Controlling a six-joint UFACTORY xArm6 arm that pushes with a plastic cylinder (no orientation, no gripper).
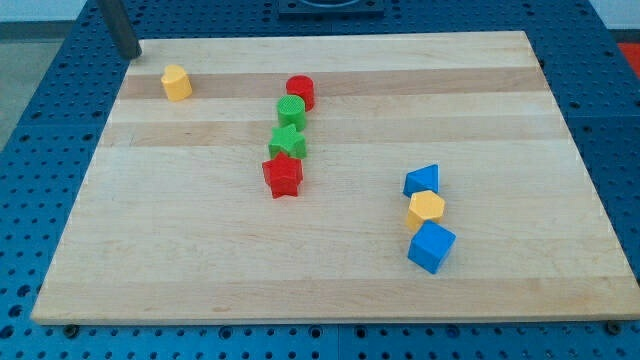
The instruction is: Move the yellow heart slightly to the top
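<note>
The yellow heart [176, 82] lies near the top left corner of the wooden board [200, 270]. My tip [130, 53] is the lower end of the dark rod at the board's top left corner. It stands up and to the left of the yellow heart, a short gap away and not touching it.
A column at the view's centre holds a red cylinder [300, 92], a green cylinder [291, 112], a green star [287, 141] and a red star [283, 176]. At the right, a blue triangle [422, 180], a yellow hexagon [426, 210] and a blue cube [431, 247] stand close together.
</note>
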